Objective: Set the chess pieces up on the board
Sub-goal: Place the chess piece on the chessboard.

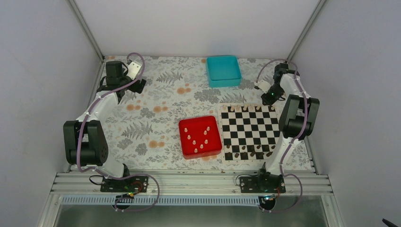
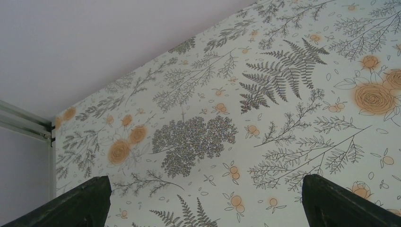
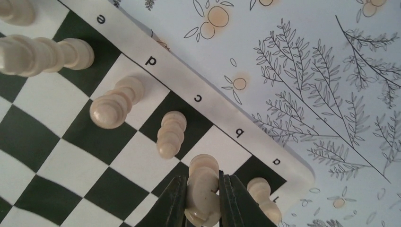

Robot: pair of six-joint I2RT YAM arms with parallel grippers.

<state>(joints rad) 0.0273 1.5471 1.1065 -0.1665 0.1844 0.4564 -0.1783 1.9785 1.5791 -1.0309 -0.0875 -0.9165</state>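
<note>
Right gripper (image 3: 202,178): fingers clamped on a pale chess piece (image 3: 203,189) at the b-file edge square, far right corner of the board (image 1: 249,131) | Left gripper (image 2: 204,177): fingers apart, holding nothing, over tablecloth (image 2: 283,118) | Stock: pale pieces (image 1: 198,139) in red tray (image 1: 181,137) | Risk: corner piece (image 3: 262,194) sits just beside one finger, so opening wide could topple it.

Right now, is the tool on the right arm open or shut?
Shut on a pale chess piece. In the right wrist view, the right tool's two dark fingers press against both its sides.
</note>
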